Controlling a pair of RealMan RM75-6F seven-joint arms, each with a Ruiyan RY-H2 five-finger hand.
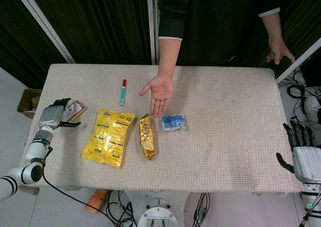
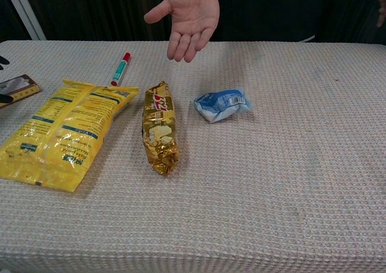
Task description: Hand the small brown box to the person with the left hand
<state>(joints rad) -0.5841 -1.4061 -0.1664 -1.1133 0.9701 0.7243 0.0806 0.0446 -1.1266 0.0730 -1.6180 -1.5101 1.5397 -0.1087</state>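
Observation:
The small brown box (image 1: 73,110) lies flat near the table's left edge, seen also in the chest view at the far left (image 2: 18,87). My left hand (image 1: 52,116) sits right at its left end, with dark fingers reaching along the box's far and near sides. The near fingertip (image 2: 5,98) stands a little off the box edge, and so does the far one. The box still rests on the cloth. The person's open palm (image 1: 159,91) (image 2: 190,17) hovers face up over the table's middle. My right hand (image 1: 303,154) hangs beyond the right table edge with its fingers spread and nothing in it.
Between the box and the palm lie a large yellow snack bag (image 1: 108,137), a gold wrapped bar (image 1: 146,136), a small blue packet (image 1: 174,122) and a red-capped marker (image 1: 123,91). A cardboard box (image 1: 29,100) stands on the floor to the left.

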